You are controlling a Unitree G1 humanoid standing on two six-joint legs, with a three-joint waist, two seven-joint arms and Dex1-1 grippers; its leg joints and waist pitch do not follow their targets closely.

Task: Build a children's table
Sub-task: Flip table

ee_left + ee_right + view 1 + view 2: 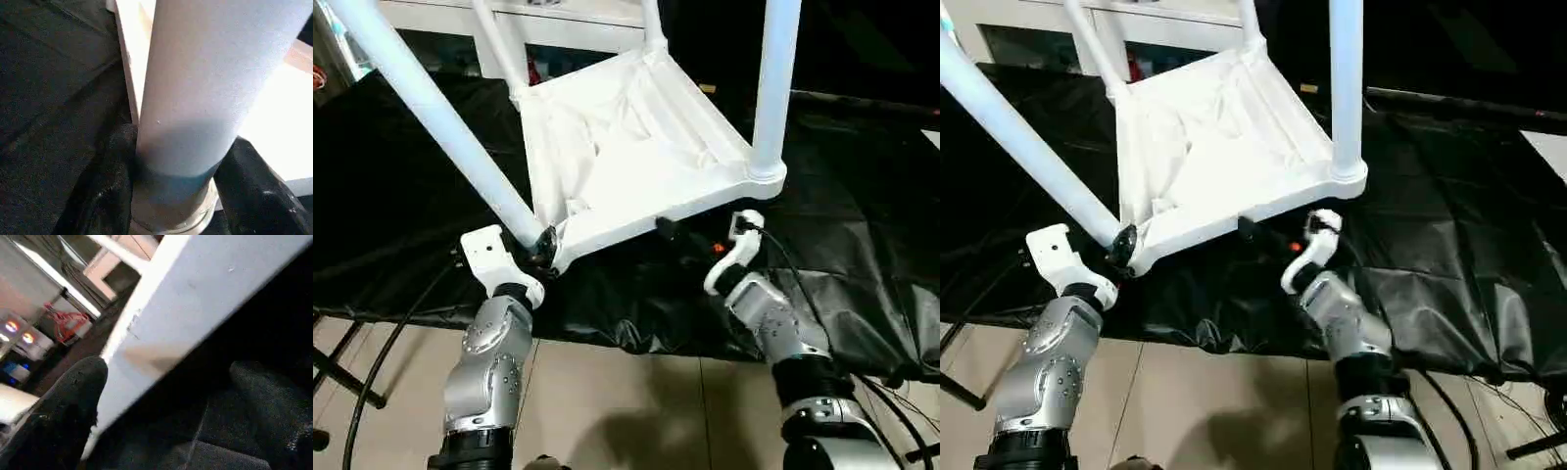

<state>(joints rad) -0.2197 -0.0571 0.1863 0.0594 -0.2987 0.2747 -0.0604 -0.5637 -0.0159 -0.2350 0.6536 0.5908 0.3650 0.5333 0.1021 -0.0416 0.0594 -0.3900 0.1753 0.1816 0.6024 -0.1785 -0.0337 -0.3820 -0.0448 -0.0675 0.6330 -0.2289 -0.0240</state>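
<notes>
A: Starting at the left gripper (540, 251): its two black fingers (105, 196) sit either side of a white leg (431, 113), right at the foot of it where the leg goes into the near left corner socket (551, 257) of the tabletop (626, 147). That is a clamp on the leg, no daylight showing between finger and tube in the left wrist view.

B: And the right gripper (680, 233)? It sits under the near edge of the tabletop, jaws spread wide. One finger (63, 416) lies against the white rim, the other is off on the far side of the rim over the dark cloth. Whether the second finger touches the rim, hard to say.

A: Moving outward, the tabletop is upside down, ribbed underside facing up, and tilted, with the near left corner low by the left gripper.

B: Legs standing out of the corners. The held one slants up and away toward the upper left. A second leg (771, 88) rises upright from the near right corner socket (764, 176), just above the right gripper.

A: Two more legs (499, 44) rise from the far corners, cut off by the top edge.

B: Underneath it all, a black cloth (862, 235) is spread over the work surface, wrinkled. Behind it stands a white cabinet (558, 24).

A: And pale floor tiles (636, 411) show below the silver forearms.
</notes>
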